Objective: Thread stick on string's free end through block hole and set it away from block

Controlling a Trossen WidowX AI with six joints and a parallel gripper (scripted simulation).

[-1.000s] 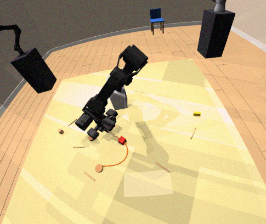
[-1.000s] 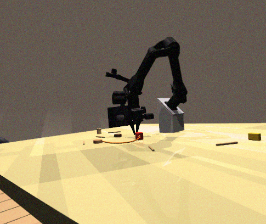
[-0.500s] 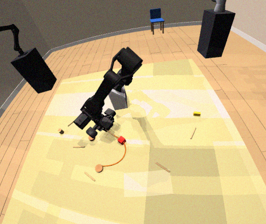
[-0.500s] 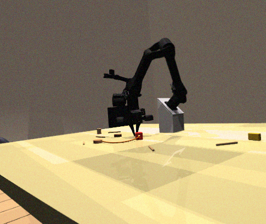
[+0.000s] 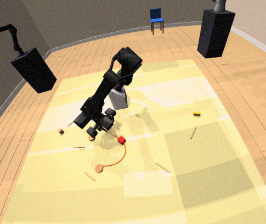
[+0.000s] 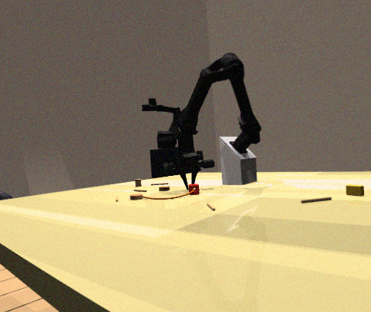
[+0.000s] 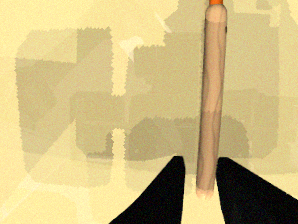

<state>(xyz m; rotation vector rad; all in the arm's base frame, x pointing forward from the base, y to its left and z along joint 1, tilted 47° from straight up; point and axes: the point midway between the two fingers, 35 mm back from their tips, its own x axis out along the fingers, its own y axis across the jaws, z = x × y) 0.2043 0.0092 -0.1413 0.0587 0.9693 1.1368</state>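
Patchy light and shadow crossed the yellow table (image 5: 216, 178) (image 6: 168, 248) (image 7: 50, 195), with a plank floor (image 5: 247, 74) (image 6: 13, 292) below and a blue chair (image 5: 157, 20) beyond. A yellow block (image 5: 197, 113) (image 6: 355, 190) lay well apart; a small wooden disc (image 5: 91, 138) (image 6: 164, 188) sat near the gripper (image 5: 102, 129) (image 6: 190, 187) (image 7: 201, 160). The orange string (image 5: 125, 152) (image 6: 164, 198) (image 7: 216, 2) ran from the round button (image 5: 98, 168) (image 6: 136, 197) through the red block (image 5: 121, 140) (image 6: 192, 187) to the thin stick (image 5: 109, 132) (image 7: 212, 100) on the arm's side. The fingers were slightly spread, the stick's end between them with a gap on one side.
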